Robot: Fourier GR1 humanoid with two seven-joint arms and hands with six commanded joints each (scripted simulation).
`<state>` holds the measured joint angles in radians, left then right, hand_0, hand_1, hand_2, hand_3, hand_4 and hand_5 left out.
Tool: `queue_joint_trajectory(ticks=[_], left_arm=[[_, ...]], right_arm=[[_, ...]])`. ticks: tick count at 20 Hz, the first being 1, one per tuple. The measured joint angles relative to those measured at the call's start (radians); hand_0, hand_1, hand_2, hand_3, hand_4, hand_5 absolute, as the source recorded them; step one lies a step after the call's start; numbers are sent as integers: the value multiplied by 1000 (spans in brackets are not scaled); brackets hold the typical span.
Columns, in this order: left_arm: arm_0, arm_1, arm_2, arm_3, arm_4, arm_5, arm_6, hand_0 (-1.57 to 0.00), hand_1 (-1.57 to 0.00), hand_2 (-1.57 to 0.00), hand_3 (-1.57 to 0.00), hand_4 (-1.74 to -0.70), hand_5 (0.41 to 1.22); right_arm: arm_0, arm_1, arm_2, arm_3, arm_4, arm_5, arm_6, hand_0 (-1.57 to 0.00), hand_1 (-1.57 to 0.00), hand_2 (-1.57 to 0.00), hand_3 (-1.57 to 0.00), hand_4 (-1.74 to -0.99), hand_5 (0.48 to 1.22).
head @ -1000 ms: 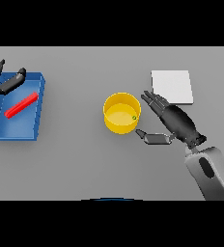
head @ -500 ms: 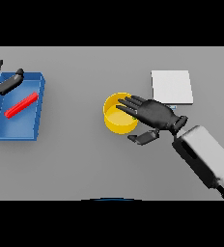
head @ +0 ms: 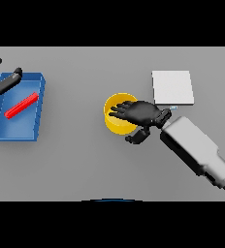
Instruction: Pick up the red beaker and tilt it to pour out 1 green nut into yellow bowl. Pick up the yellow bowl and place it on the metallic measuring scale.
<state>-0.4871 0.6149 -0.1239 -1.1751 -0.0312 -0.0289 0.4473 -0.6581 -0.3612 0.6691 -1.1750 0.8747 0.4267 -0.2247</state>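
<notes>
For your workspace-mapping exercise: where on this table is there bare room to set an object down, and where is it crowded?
Free: the wide grey stretch between the blue tray and yellow bowl, and the front strip. Crowded: around the bowl, where the right hand reaches over it beside the white scale.

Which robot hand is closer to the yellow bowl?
The right hand. It reaches over the yellow bowl, fingers spread above its rim. The left hand is far off at the table's left edge, by the blue tray.

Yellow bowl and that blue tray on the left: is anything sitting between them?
No. In the head view, only bare grey table lies between the yellow bowl and the blue tray.
</notes>
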Motion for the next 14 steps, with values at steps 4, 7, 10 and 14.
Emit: queue_joint_trajectory(ticks=[4,7,10,14], left_arm=[[9,8,1,-1,-5,2,2,1,1,1,1,-792,708],[24,10,-7,-5,-13,1,-8,1,1,1,1,-789,714],[16,12,-4,-16,-6,-2,1,1,1,1,1,-789,710],[-5,6,-2,27,-11,-7,-18,1,1,1,1,-787,707]], right_arm=[[-34,16,16,62,11,8,-8,1,1,1,-12,-1188,693],[-41,32,18,87,10,16,3,1,-15,-37,-77,-1234,770],[-48,37,21,105,12,7,-23,-455,-407,-349,-322,-1363,957],[-41,27,20,92,7,7,-54,-1114,-1094,-1071,-882,-1578,1113]])
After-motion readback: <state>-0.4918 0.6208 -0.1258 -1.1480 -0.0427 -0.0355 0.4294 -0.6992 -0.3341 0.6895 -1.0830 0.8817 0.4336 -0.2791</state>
